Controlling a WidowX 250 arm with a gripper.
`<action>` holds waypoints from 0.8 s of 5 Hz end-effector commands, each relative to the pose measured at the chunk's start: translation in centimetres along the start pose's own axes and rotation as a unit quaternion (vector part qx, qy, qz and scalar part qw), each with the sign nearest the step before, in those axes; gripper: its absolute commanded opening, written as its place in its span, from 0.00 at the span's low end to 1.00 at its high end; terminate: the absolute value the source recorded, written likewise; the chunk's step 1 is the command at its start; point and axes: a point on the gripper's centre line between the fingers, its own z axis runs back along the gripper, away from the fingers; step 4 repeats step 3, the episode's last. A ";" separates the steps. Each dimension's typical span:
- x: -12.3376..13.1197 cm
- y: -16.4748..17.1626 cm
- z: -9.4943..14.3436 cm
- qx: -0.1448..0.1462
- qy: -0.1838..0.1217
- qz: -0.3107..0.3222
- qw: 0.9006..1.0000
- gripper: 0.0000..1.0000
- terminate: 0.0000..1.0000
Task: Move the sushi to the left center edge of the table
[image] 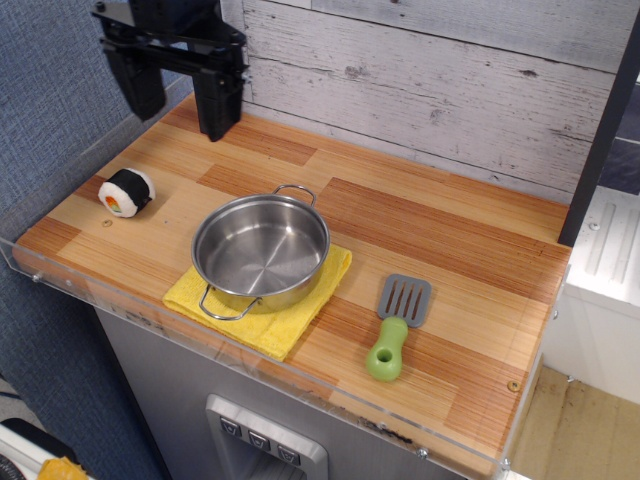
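The sushi (126,191), a small black-wrapped roll with a white face and orange-green centre, lies on the wooden table (440,240) near its left edge, about midway along it. My gripper (180,107) hangs open and empty above the back left part of the table, up and to the right of the sushi, well apart from it. Its two black fingers (217,105) point down.
A steel pot (260,248) stands on a yellow cloth (300,300) at the front centre. A grey spatula with a green handle (395,325) lies to its right. A clear acrylic rim (200,335) runs along the front and right edges. A plank wall stands behind.
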 end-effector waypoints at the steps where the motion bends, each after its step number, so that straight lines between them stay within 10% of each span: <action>1: 0.5 -1.7 0.7 0.023 -0.011 -0.039 0.999 1.00 0.00; 2: 0.5 -1.7 0.7 0.023 -0.011 -0.039 0.999 1.00 0.00; 3: 0.5 -1.7 0.7 0.023 -0.011 -0.039 0.999 1.00 1.00; 4: 0.5 -1.7 0.7 0.023 -0.011 -0.039 0.999 1.00 1.00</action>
